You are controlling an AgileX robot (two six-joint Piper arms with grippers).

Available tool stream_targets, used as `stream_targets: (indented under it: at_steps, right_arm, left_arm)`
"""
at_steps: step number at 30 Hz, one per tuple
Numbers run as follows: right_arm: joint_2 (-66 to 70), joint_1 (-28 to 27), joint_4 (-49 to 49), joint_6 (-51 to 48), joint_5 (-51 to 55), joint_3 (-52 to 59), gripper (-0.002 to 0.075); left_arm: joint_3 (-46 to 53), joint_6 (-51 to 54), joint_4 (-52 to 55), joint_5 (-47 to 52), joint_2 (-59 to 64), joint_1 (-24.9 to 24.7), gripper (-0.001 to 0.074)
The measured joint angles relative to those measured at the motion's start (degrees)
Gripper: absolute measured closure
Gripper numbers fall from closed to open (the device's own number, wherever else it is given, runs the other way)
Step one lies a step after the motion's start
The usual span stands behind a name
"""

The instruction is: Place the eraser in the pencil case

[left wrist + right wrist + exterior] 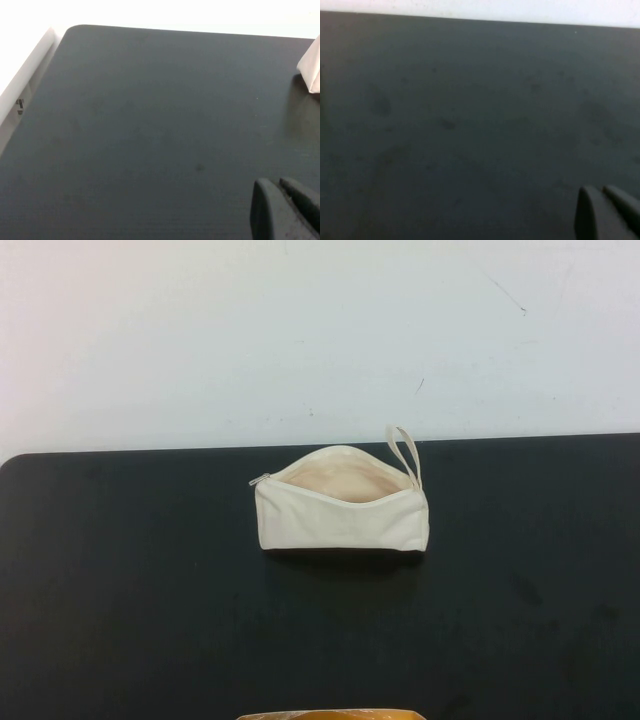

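Cream-white fabric stands out against the black desk (130, 620): the pencil case (340, 515) sits near the desk's far edge, about midway across, lying lengthwise with its zip open. The mouth gapes upward and shows a pale lining inside, and a small loop strap (405, 452) sticks up at the end toward the robot's right. A metal zip pull (260, 480) rests at the opposite end. Behind the desk is a white wall (300, 330) with a few faint marks.

The eraser does not show in any view; the open mouth of the pencil case shows only lining from this angle, so whether the eraser is inside cannot be told.

From the high camera neither arm appears over the desk. In the left wrist view, the left end effector (280, 187) hangs low over bare desk, well apart from the pencil case, of which only a white corner (311, 65) shows at the picture's edge. Its 2 dark fingers (267, 210) lie pressed side by side, holding nothing.

In the right wrist view, the right end effector (602, 192) likewise hovers above bare black desk, with the wall as a pale strip beyond the far edge. The picture is dim, but its 2 fingers (590, 215) appear to be together, with nothing between them.

At the near edge of the high view, a sliver of something yellow-orange (330, 714) peeks in.
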Motion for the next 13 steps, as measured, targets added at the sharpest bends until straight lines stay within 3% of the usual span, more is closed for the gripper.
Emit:
stream_targets:
  at_steps: [13]
  right_arm:
    - [0.0,0.14,0.4,0.0,0.3,0.0,0.0727]
  left_arm:
    - [0.0,0.0,0.0,0.0,0.0,0.0,0.0738]
